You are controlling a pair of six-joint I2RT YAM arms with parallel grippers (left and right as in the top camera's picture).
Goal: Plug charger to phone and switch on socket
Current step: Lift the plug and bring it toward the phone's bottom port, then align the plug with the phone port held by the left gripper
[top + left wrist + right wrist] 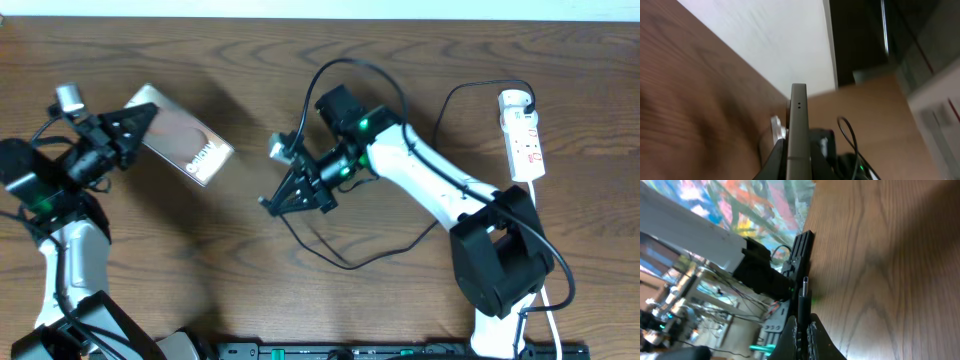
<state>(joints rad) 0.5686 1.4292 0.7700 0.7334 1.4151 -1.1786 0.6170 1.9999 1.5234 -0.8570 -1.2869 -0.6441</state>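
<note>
Alignment, by the look of it, ahead of plugging in: gripped the phone (185, 140) by one end in the clenched left end effector (130, 125), tilted and seemingly lifted near the far-left corner of the counter (300, 310), and pinched the connector tip of the charger (340, 258) in the clenched right end effector (270, 203) over mid-counter, well apart from the phone. Needed next, likely, to close that gap and line the tip up with the port on the phone's free edge before pushing in. Left the socket (522, 135) untouched near the far-right corner, switching not yet done.
</note>
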